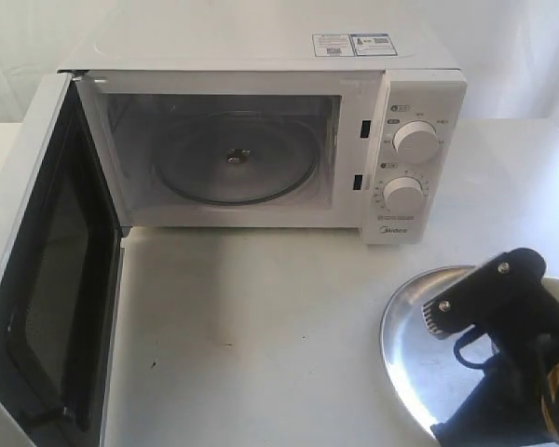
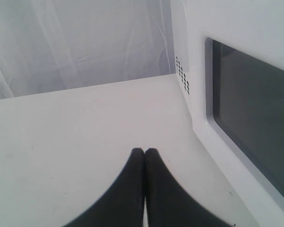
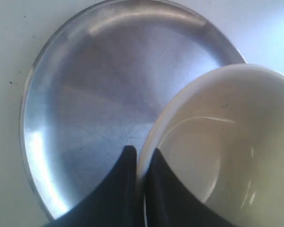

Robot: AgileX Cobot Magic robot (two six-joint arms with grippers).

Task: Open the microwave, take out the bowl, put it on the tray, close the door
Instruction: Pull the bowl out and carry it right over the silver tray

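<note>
The white microwave (image 1: 261, 130) stands with its door (image 1: 47, 279) swung wide open to the left; inside is only the glass turntable (image 1: 233, 163). The cream-white bowl (image 3: 227, 142) sits over the right part of the silver tray (image 3: 99, 94). My right gripper (image 3: 142, 153) is shut on the bowl's rim, one finger inside and one outside. In the exterior view the right arm (image 1: 503, 317) covers the tray (image 1: 415, 345), and I cannot tell whether the bowl rests on the metal. My left gripper (image 2: 145, 151) is shut and empty, low over the table beside the door's outer face (image 2: 246, 104).
The control panel with two round dials (image 1: 415, 168) faces front. The open door juts far out over the table's left front. Bare white tabletop (image 1: 261, 335) lies between door and tray. A white curtain (image 2: 75, 42) hangs behind.
</note>
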